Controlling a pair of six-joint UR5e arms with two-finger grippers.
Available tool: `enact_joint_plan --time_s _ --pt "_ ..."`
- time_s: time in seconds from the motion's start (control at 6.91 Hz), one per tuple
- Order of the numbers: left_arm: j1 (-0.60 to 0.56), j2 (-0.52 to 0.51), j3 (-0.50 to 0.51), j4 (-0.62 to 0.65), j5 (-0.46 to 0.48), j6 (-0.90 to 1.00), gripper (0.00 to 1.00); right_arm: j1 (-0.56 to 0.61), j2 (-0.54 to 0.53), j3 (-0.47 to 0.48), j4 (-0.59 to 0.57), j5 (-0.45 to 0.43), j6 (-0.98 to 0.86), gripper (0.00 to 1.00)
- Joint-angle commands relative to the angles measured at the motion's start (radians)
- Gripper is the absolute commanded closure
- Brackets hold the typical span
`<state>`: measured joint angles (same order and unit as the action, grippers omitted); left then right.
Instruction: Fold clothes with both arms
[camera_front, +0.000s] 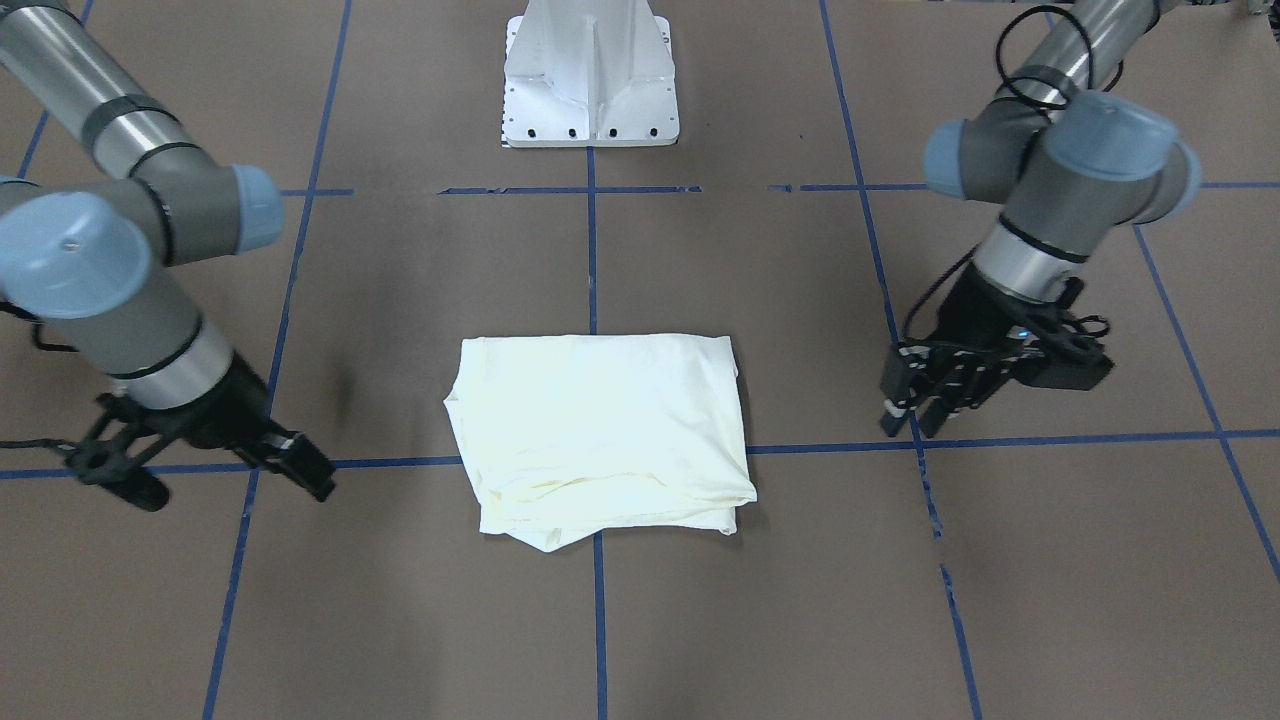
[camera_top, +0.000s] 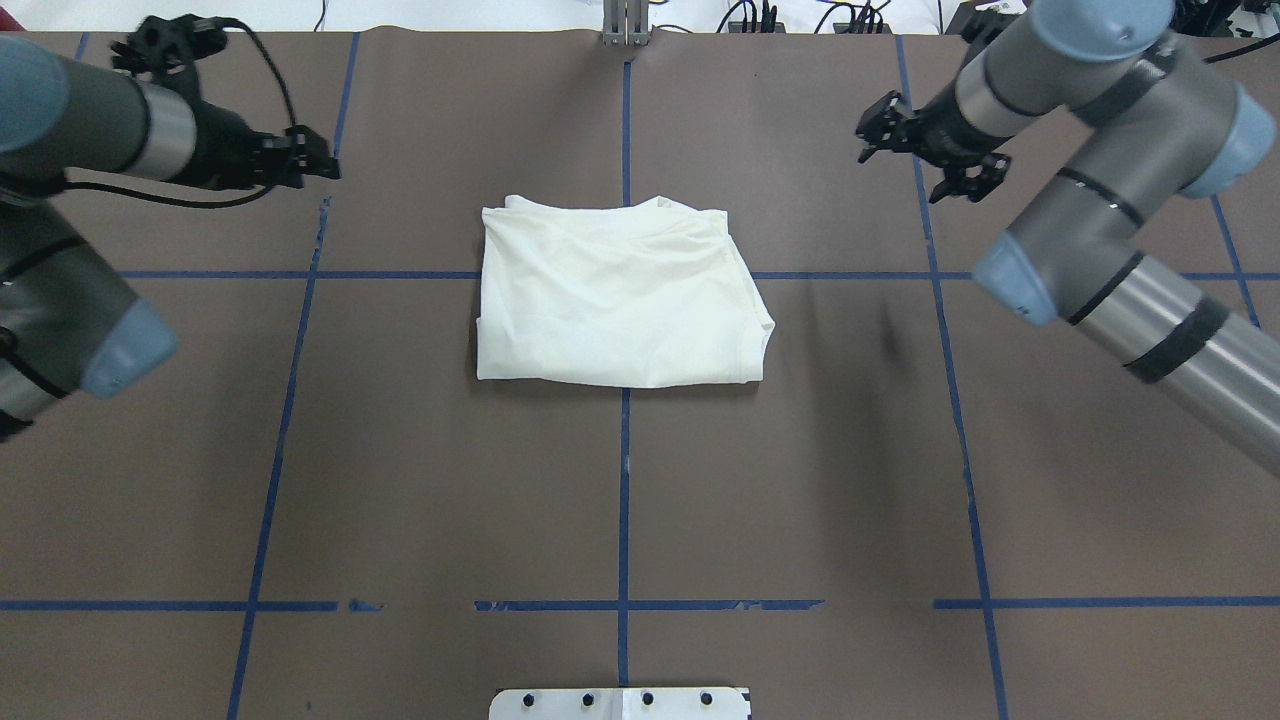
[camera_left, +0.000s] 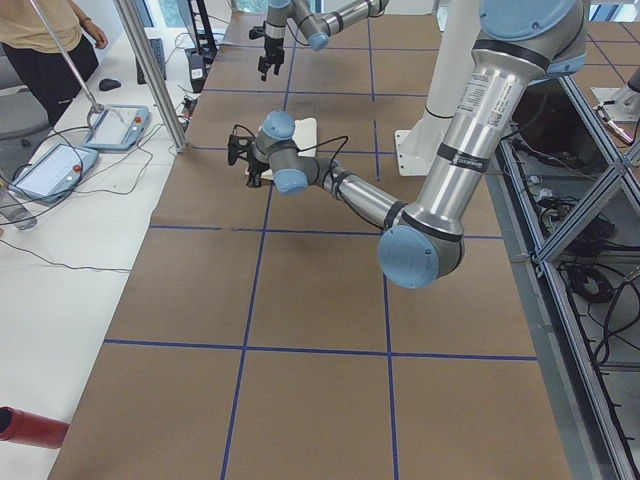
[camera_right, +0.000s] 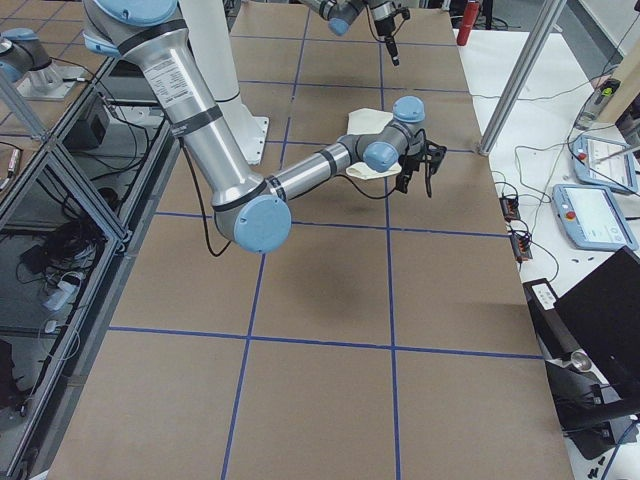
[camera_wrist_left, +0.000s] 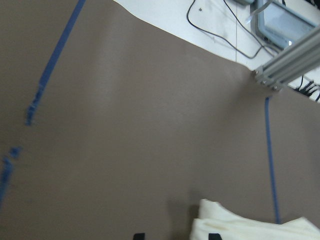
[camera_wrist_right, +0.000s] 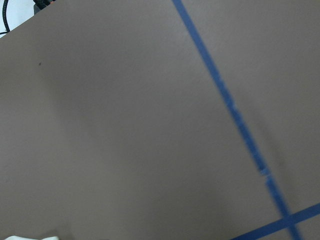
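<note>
The cream shirt (camera_top: 615, 295) lies folded into a rough rectangle at the middle of the table (camera_top: 620, 500), plain side up, with no print showing. It also appears in the front view (camera_front: 600, 440). My left gripper (camera_top: 325, 165) hovers to the shirt's left, apart from it, fingers open and empty. The front view shows the left gripper (camera_front: 907, 425) on the right. In the left wrist view a corner of the shirt (camera_wrist_left: 240, 225) sits at the bottom edge. My right gripper (camera_top: 905, 150) hangs to the shirt's far right, open and empty, and appears in the front view (camera_front: 322, 490).
Blue tape lines (camera_top: 625, 130) divide the brown table cover into squares. The white pedestal base (camera_front: 590, 80) stands at the robot's side. Beyond the far edge stand a metal post (camera_left: 150, 75), teach pendants (camera_left: 60, 165), cables and a person (camera_left: 45, 40). A red cylinder (camera_left: 30, 428) lies off the table.
</note>
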<state>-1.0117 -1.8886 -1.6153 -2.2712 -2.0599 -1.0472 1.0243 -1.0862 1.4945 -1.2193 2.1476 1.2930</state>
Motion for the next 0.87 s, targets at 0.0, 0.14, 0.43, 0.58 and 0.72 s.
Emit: enact_joint_plan --time_s 0.0,0.14,0.43,0.58,0.72 --pt "-0.238 0.197 -0.005 0.005 -0.19 0.493 0.33 0.205 -0.157 0.056 -0.113 0.141 -0.496 0.0" --pt "-0.331 0.282 -0.002 0.005 -0.23 0.676 0.01 0.279 -0.212 0.094 -0.2 0.144 -0.716 0.0" --pt "-0.506 0.341 0.081 0.042 -0.25 0.984 0.0 0.396 -0.262 0.162 -0.455 0.147 -1.144 0.0" --pt "-0.521 0.348 0.066 0.149 -0.352 1.037 0.0 0.408 -0.297 0.214 -0.495 0.153 -1.176 0.0" --pt "-0.522 0.355 0.014 0.264 -0.371 1.032 0.0 0.408 -0.376 0.293 -0.488 0.15 -1.176 0.0"
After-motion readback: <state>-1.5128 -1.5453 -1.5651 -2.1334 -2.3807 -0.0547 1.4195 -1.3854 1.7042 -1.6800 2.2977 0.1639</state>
